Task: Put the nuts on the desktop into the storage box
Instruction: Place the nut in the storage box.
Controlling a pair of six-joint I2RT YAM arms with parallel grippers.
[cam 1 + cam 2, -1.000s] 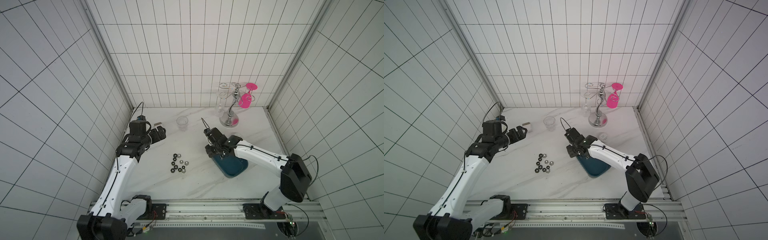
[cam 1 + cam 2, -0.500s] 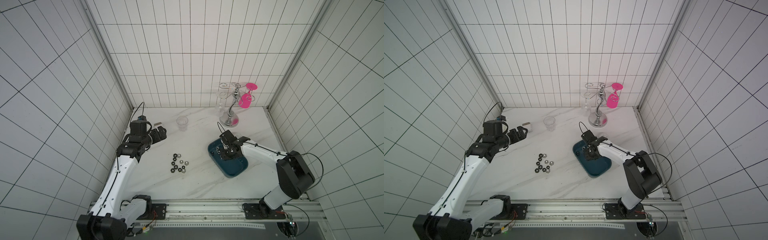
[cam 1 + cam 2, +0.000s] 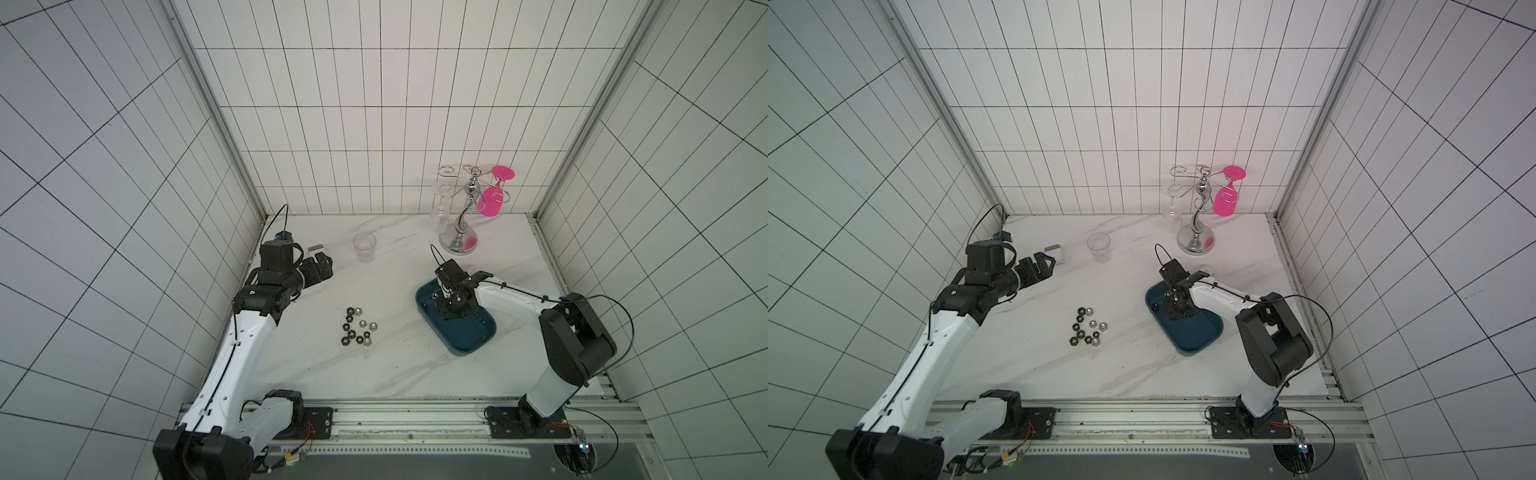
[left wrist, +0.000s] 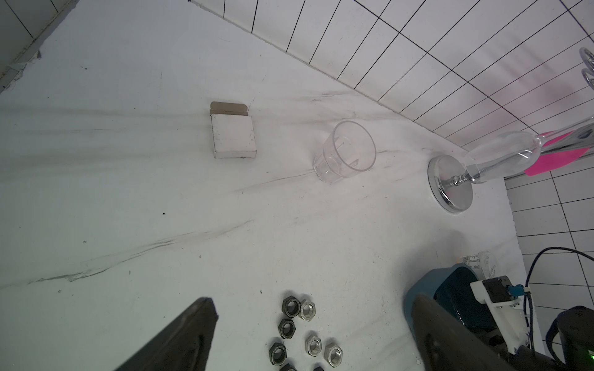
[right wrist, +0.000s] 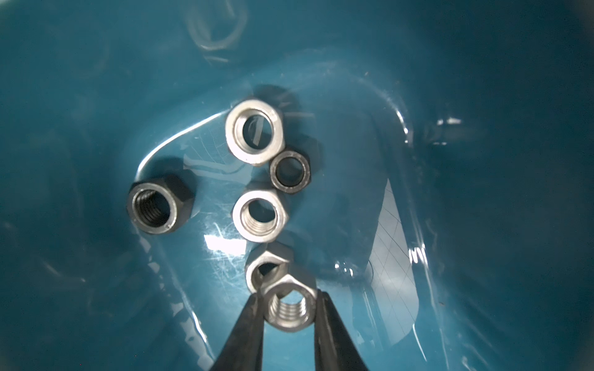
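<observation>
right claw (image 5: 289, 297): pinched shut on a silver nut (image 5: 291, 313), one finger on each side, threaded hole facing the wrist cam
where that nut is: down inside the box (image 5: 96, 96), at the end towards the back wall; can't tell if it touches the floor
box: teal tray, flat on the desktop (image 3: 395, 374), right of centre in both top views, with the right arm reaching over it
loose nuts (image 5: 260, 215): five lying in the box in the right wrist view, three silver and two black; the big silver one at the far end touches the small black one, and the nearest silver one is half hidden behind the held nut
desktop nuts (image 3: 357, 328): a tight bunch, black and silver mixed, sitting between the two arms, well apart from the box
left claw (image 3: 326, 268): jaws spread wide, nothing in them, hanging above the desktop near the back left; in its own wrist view the fingers frame the top of the bunch
other stuff: clear cup (image 3: 364, 246) upright near the back, small white carton (image 4: 233, 136) just beside the left claw, chrome rack (image 3: 457, 245) in the back right with a pink glass (image 3: 492, 199) hung upside down
</observation>
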